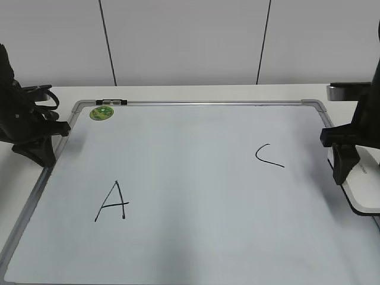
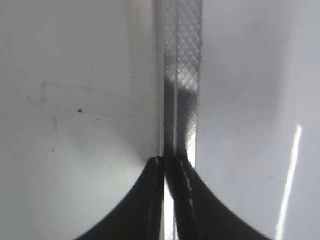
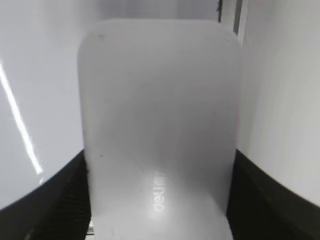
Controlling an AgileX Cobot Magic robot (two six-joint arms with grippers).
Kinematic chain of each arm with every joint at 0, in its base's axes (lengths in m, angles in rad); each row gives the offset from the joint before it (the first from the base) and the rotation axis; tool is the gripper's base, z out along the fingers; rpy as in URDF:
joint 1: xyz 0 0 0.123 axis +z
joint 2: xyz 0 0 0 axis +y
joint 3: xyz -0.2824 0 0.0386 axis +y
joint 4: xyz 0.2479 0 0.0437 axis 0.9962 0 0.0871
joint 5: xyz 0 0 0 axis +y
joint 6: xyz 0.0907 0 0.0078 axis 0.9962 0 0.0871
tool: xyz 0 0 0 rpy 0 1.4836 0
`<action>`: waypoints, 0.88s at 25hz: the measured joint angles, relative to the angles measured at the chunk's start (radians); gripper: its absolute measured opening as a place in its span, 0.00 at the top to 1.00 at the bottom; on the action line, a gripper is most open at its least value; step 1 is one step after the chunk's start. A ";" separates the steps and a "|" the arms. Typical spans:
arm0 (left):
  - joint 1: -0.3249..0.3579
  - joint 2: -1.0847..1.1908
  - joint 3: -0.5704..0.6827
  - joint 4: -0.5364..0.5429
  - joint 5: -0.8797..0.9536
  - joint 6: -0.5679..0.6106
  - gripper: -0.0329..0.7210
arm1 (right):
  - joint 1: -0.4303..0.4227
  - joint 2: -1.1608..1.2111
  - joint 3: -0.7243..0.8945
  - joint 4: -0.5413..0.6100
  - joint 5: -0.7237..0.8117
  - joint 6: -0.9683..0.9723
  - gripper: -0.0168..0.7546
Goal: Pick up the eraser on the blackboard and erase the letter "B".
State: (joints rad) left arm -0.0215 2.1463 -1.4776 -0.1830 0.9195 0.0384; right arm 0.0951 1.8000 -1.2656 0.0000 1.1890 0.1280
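The blackboard (image 1: 196, 178) is a white board with a grey frame lying flat on the table. No letter "B" shows on it; the space between the black "A" (image 1: 113, 202) and the black "C" (image 1: 267, 155) is bare. The white eraser (image 1: 363, 189) is held in my right gripper above the board's right edge. My right gripper (image 1: 343, 175) stands over it. In the right wrist view the eraser (image 3: 160, 90) fills the gap between my right gripper's (image 3: 160, 160) two fingers, which touch its sides. My left gripper (image 1: 44, 157) is shut and empty over the board's left frame (image 2: 182, 75); it also shows in the left wrist view (image 2: 170, 162).
A round green sticker (image 1: 101, 113) sits at the board's far left corner, next to a small dark clip (image 1: 111, 102) on the top frame. A white wall with dark seams rises behind the table. The grey-white eraser is at the far right.
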 joint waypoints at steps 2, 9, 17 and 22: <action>0.000 0.000 0.000 0.000 0.000 0.000 0.92 | -0.021 0.000 0.004 0.008 -0.012 -0.028 0.30; 0.000 0.000 0.000 0.000 0.000 0.000 0.92 | -0.126 0.040 0.007 0.096 -0.034 -0.122 0.30; 0.000 0.000 0.000 0.000 0.000 0.000 0.92 | -0.143 0.106 -0.031 0.118 -0.067 -0.181 0.30; 0.000 0.000 0.000 0.000 0.000 0.000 0.92 | -0.143 0.176 -0.113 0.118 -0.048 -0.185 0.30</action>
State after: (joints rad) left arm -0.0215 2.1463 -1.4776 -0.1830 0.9195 0.0384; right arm -0.0477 1.9755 -1.3784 0.1181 1.1412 -0.0567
